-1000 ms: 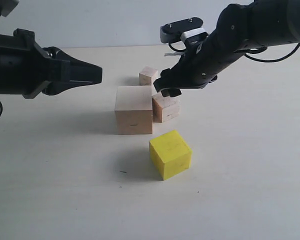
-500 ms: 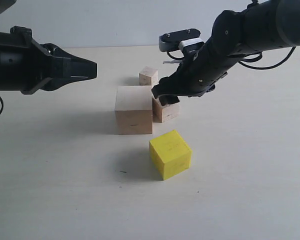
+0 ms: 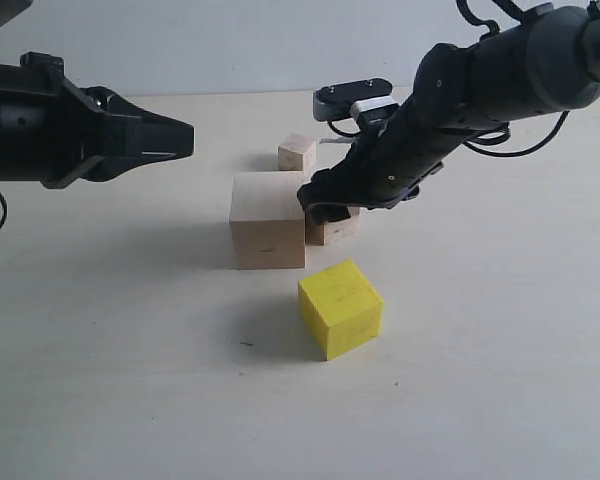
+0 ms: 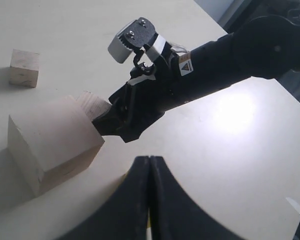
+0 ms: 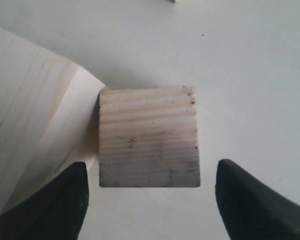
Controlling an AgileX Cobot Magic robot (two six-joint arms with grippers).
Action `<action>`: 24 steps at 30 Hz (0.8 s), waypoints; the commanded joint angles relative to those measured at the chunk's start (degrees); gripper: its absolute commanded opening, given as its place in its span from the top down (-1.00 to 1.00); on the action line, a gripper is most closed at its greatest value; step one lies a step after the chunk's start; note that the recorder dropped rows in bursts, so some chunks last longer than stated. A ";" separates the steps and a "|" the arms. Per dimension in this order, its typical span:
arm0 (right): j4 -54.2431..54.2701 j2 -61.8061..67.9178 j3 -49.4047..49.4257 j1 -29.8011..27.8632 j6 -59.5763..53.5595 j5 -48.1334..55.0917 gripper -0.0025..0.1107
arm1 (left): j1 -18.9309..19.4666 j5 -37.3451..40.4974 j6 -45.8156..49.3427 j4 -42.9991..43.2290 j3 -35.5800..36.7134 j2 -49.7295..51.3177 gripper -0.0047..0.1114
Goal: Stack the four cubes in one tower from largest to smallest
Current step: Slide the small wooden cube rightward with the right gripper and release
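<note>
Listing four cubes, each resting singly on the pale tabletop (image 3: 120, 390), none stacked.

- Large pale bare-wood cube (image 3: 268, 220): centre, fully visible.
- Bright yellow wooden cube (image 3: 341, 308): nearer the camera, apart from the large one.
- Medium pale wooden cube (image 3: 336, 229): just beside the large one. The right gripper (image 3: 325, 208) hides its top in the exterior view. The wrist view shows jaws spread, black fingers (image 5: 55, 205) flanking it without contact.
- Small pale wooden cube (image 3: 297, 152): behind the large one.
- Left gripper (image 4: 149, 172): jaws pressed together, hovering at left.

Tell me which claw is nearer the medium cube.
Right. The right claw is open right at the medium cube; the left claw is shut, far off beyond the large cube.
</note>
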 commanded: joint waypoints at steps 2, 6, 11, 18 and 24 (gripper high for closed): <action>-0.02 1.15 -0.40 0.03 -0.72 -2.11 -0.23 | -0.38 0.78 0.24 -0.25 0.16 -0.39 0.92; -0.02 1.53 -0.40 0.03 -0.72 -2.37 0.05 | -0.38 0.78 0.24 -0.25 0.16 -0.39 0.92; -0.02 1.53 -0.40 0.03 -0.72 -1.77 0.59 | -0.38 0.78 0.24 -0.25 0.16 -0.39 0.92; -7.22 0.65 -0.40 -0.09 3.77 0.89 0.96 | -0.38 0.76 0.48 -0.25 0.16 -0.39 0.92; -28.67 -0.88 -0.40 -1.34 26.13 3.09 0.96 | -0.38 0.76 0.59 -0.25 0.16 -0.39 0.92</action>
